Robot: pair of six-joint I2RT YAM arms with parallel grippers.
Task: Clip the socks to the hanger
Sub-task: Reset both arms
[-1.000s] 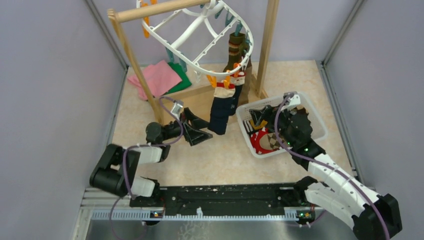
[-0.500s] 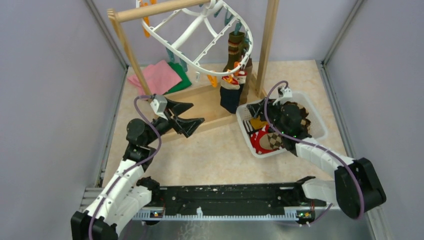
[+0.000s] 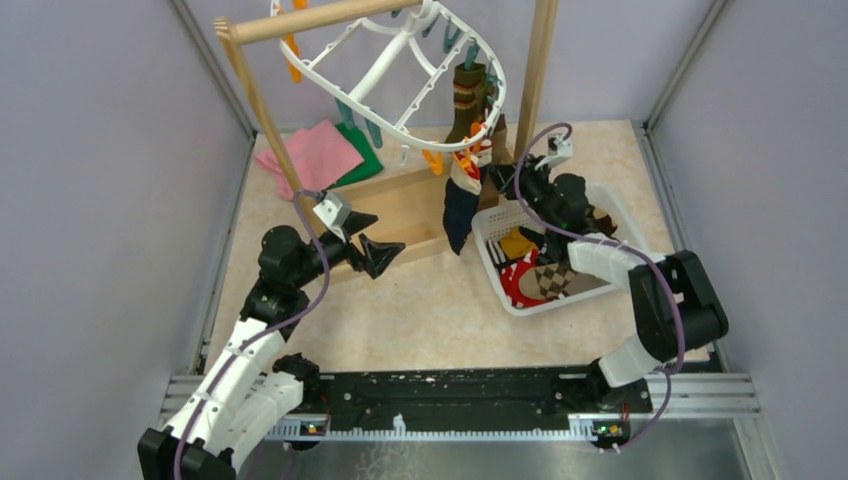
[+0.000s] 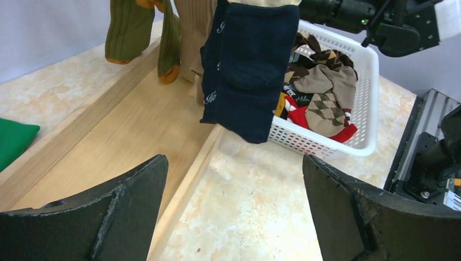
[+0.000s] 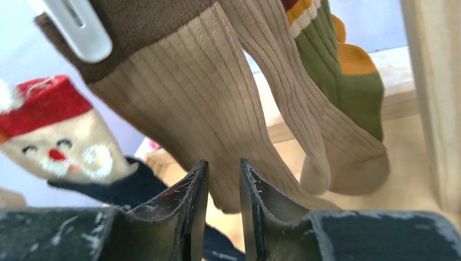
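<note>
The hanger [image 3: 400, 70], a white ring with teal and orange clips, hangs tilted from the pole. Clipped socks dangle from its near rim: olive-brown striped [image 3: 470, 95], tan [image 5: 201, 92], and navy [image 3: 460, 205] with a Santa-face cuff [image 5: 54, 130]. My right gripper [image 3: 497, 176] is raised beside them. Its jaws [image 5: 223, 168] stand a narrow gap apart, nothing between them, the tan sock just beyond the tips. My left gripper [image 3: 365, 240] is wide open over the floor by the wooden base. It [image 4: 234, 163] faces the navy sock [image 4: 247, 70] from a distance.
A white slotted basket [image 3: 625, 215] at right holds argyle [image 4: 326, 103], red [image 4: 296, 117] and yellow socks. The wooden pole rack [image 3: 330, 15] has posts on both sides and a long base [image 3: 410, 200]. Pink [image 3: 315, 155] and green [image 3: 362, 160] cloths lie behind it.
My right gripper moved across from over the basket to the hanging socks while its jaws narrowed. My left gripper drew back to the left, away from the navy sock, still open.
</note>
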